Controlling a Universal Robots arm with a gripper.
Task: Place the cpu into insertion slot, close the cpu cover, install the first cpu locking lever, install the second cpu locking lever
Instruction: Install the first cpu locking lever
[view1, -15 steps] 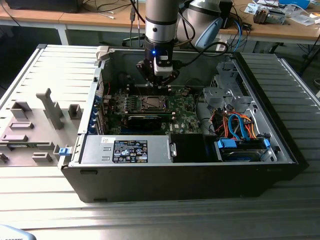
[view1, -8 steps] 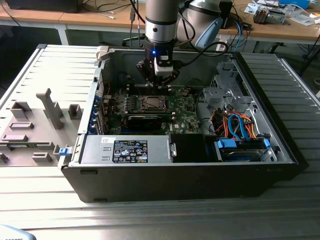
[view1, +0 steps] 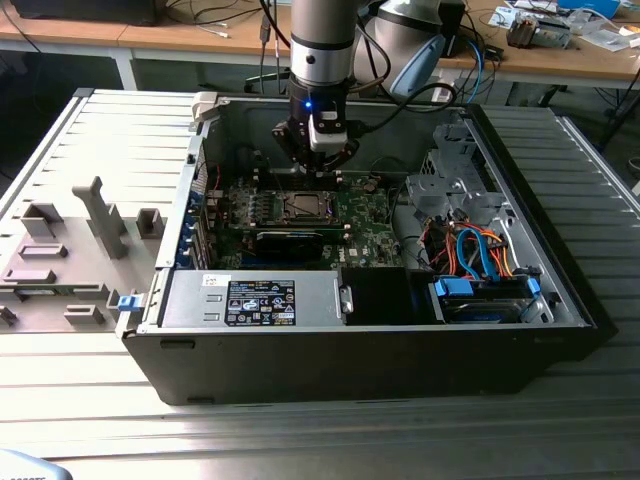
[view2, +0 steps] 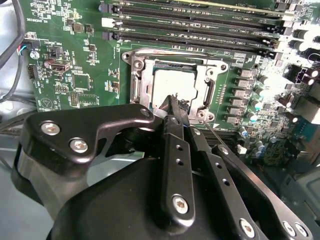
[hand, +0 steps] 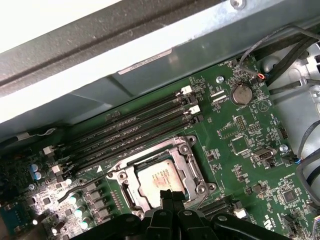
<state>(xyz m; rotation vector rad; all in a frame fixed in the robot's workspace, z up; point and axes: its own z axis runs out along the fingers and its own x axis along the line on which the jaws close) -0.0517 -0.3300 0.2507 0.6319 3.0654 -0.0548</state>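
Observation:
The cpu (view2: 175, 86), a silver-grey square chip, lies in the insertion slot (view2: 131, 54) on the green motherboard. It also shows in the first wrist view (hand: 160, 176) and the exterior view (view1: 303, 207). The cpu cover (view2: 141, 80), a silvery frame, lies flat around the chip, and the chip's top shows through its opening. My gripper (view2: 172, 102) is shut with nothing seen between its fingers. Its tips hang over the socket's edge at one corner of the chip (hand: 170, 194). A thin metal rod (view2: 212, 135) runs from that socket corner beside the fingers. In the exterior view the gripper (view1: 318, 170) hangs just above the socket.
Long memory slots (view2: 200, 25) run beside the socket. A black card (view1: 290, 240) lies in front of the socket, with a power supply (view1: 255, 300) at the case front. A drive cage (view1: 455, 180) and orange and blue cables (view1: 480, 250) are at the exterior view's right. The case walls (view1: 200, 180) enclose the board.

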